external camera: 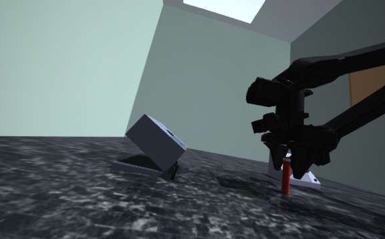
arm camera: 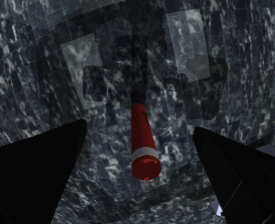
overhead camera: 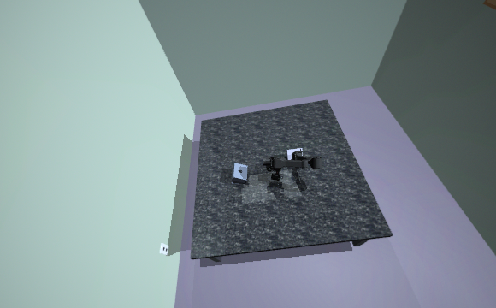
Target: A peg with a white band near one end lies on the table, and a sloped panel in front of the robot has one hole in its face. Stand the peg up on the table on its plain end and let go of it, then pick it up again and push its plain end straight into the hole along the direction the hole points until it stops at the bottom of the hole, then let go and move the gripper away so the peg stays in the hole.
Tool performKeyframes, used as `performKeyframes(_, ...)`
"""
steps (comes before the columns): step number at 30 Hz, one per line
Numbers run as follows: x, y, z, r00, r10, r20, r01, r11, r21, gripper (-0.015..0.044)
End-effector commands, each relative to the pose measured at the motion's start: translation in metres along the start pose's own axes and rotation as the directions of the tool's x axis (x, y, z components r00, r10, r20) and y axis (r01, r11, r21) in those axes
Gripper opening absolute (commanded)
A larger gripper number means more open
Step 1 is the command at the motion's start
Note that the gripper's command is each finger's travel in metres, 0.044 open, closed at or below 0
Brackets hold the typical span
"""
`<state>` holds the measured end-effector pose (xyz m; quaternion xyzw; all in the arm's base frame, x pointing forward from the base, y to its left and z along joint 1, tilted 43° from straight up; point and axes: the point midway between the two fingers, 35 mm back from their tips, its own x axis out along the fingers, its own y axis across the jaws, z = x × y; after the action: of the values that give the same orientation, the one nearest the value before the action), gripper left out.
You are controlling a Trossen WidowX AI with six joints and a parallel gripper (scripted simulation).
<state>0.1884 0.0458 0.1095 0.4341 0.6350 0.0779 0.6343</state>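
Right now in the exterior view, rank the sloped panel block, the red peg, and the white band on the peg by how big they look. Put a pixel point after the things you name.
1. Sloped panel block [overhead camera: 237,167] [external camera: 155,143]
2. Red peg [external camera: 285,179] [arm camera: 142,130]
3. White band [external camera: 287,159] [arm camera: 145,151], a thin strip near the peg's top
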Motion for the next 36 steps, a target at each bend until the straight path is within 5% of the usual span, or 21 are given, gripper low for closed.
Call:
performKeyframes(1,0.000,0.000,0.000,1.000,0.000,-0.001,0.000,1.000,-0.003,0.0309)
performKeyframes(12,0.000,0.000,0.000,1.000,0.000,-0.001,0.000,1.000,-0.003,0.0020)
performKeyframes(36,-0.044,-0.002,0.005,1.000,-0.009,0.005,0.009,1.000,0.010,0.0000)
